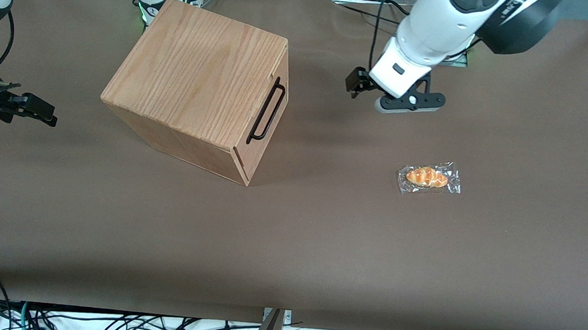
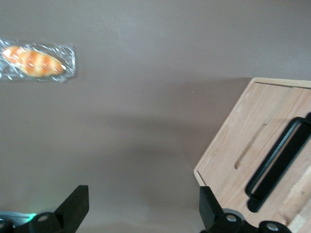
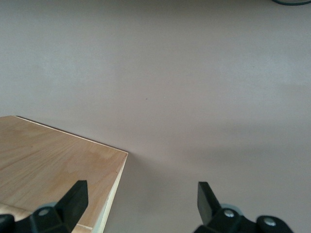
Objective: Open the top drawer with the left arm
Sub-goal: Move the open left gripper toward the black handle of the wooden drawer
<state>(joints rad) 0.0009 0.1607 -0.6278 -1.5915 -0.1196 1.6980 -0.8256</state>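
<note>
The top drawer [image 1: 272,123] is the oak front of the wooden cabinet [image 1: 197,70], turned toward the working arm's end of the table. Its front lies flush with the cabinet. A long black bar handle [image 1: 267,110] runs across it. In the left wrist view the drawer front [image 2: 252,145] and its handle [image 2: 279,162] show beside one finger. The left arm [image 1: 438,25] holds its gripper [image 1: 399,102] above the table in front of the drawer, well apart from the handle. The gripper [image 2: 143,199] is open, with only bare table between its fingers.
A wrapped bread roll [image 1: 429,177] lies on the brown table [image 1: 320,239], nearer the front camera than the gripper; the left wrist view shows this roll [image 2: 35,61] too. The cabinet top [image 3: 53,165] appears in the right wrist view. Cables hang along the table's front edge.
</note>
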